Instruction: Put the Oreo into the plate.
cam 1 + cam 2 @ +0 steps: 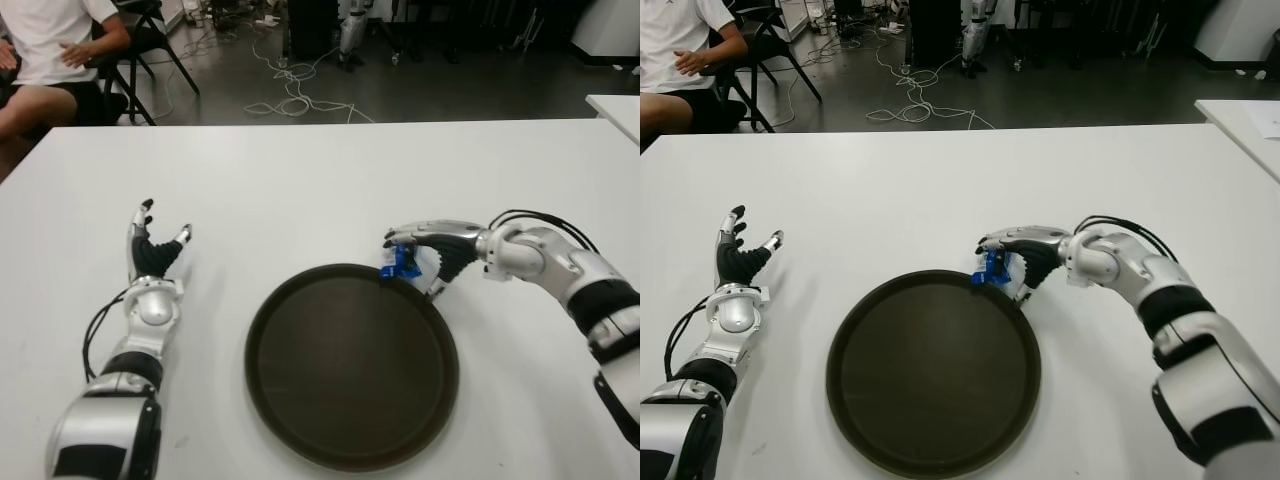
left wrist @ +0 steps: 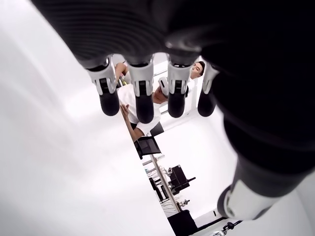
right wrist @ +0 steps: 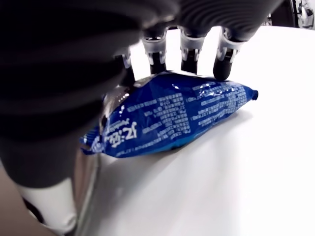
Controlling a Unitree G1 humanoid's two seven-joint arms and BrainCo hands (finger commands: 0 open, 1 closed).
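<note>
The right hand (image 1: 432, 250), fingers open over the blue Oreo pack (image 3: 167, 115), is low at the plate's (image 1: 300, 420) far rim, where the pack lies on the table (image 1: 300, 180).

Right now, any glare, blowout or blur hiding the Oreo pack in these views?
Right wrist view: the Oreo pack is sharp with faint sheen, the table blown white, the right hand a dark blur. Eye views: even light, pack small at the plate rim. Left wrist view: left hand backlit.

The snack packet (image 3: 172, 115) is glossy blue plastic film; the round plate (image 1: 352, 370) looks smooth, dark and matt; the table (image 1: 330, 190) is smooth white.
</note>
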